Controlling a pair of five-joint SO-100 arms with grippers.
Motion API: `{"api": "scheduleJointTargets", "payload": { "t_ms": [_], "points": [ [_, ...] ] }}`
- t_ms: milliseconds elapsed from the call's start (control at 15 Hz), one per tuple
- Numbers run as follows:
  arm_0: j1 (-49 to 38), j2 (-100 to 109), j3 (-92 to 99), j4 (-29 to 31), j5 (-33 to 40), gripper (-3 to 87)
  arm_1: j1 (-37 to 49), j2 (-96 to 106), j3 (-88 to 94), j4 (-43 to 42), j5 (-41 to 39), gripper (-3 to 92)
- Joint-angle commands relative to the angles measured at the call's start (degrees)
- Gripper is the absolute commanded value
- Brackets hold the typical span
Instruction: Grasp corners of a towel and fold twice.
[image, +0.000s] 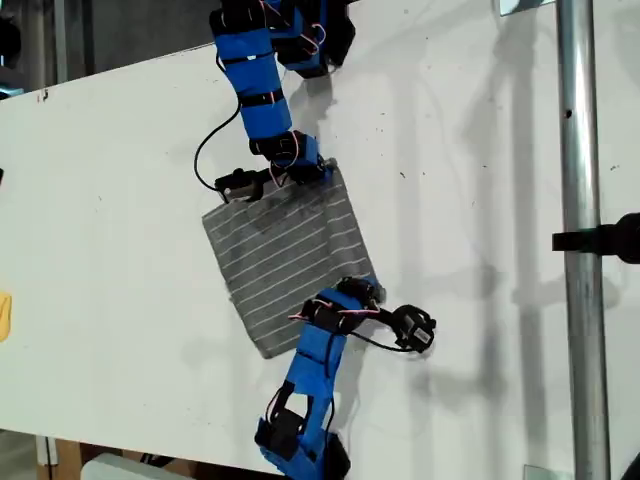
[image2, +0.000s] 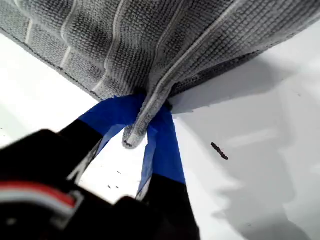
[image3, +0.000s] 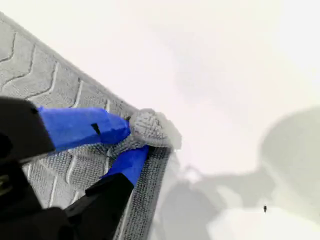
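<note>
The grey towel (image: 285, 255) with thin white stripes lies spread on the white table (image: 110, 200), tilted like a diamond. My first gripper (image: 322, 170) comes down from the top of the exterior view and is shut on the towel's upper corner. In the first wrist view that corner (image2: 136, 135) is pinched between the blue fingers (image2: 165, 150), and the cloth (image2: 150, 45) rises beyond them. My second gripper (image: 362, 291) reaches up from the bottom edge across the towel and is shut on the corner at the exterior view's right, which is bunched (image3: 147, 127) between its blue fingertips (image3: 85, 127).
A metal pole (image: 585, 300) with a black clamp (image: 600, 240) stands at the exterior view's right. A yellow object (image: 4, 315) sits at its left edge. A black cable (image: 210, 150) loops beside the first arm. The table's far edge runs along the upper left.
</note>
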Motion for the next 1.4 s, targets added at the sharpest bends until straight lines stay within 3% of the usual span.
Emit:
{"api": "scheduleJointTargets", "payload": {
  "t_ms": [0, 200, 400, 533, 667, 800, 1067, 1333],
  "points": [
    [1.1, 0.8, -1.8, -0.3, -0.5, -2.9, 0.0, 0.9, -1.8, -0.3, -0.2, -0.2],
    [2.2, 6.2, -9.2, 7.8, 3.2, -2.9, -5.7, 7.1, -2.0, 3.3, 4.3, -0.2],
    [7.2, 21.3, -9.0, 13.4, 4.5, -2.9, -21.0, 25.5, -2.2, 13.1, 16.9, -0.3],
    [8.6, 26.1, -9.0, 16.5, 3.9, -2.9, -26.0, 30.4, -2.9, 14.6, 19.9, -0.3],
    [6.1, 27.2, -8.9, 22.0, 1.2, -2.9, -19.2, 28.6, -2.4, 12.4, 15.1, -0.3],
    [0.4, 29.8, -5.9, 25.8, 2.1, -2.9, -6.9, 28.6, 0.1, 6.5, 6.1, -0.3],
    [-15.1, 32.9, 3.6, 26.7, 10.7, -2.9, 18.5, 21.1, -1.8, -4.6, -15.2, -0.3],
    [-32.7, 34.9, 6.2, 26.5, 24.1, -2.9, 31.8, 0.2, -24.4, -6.8, -29.2, -0.3]
  ]
}}
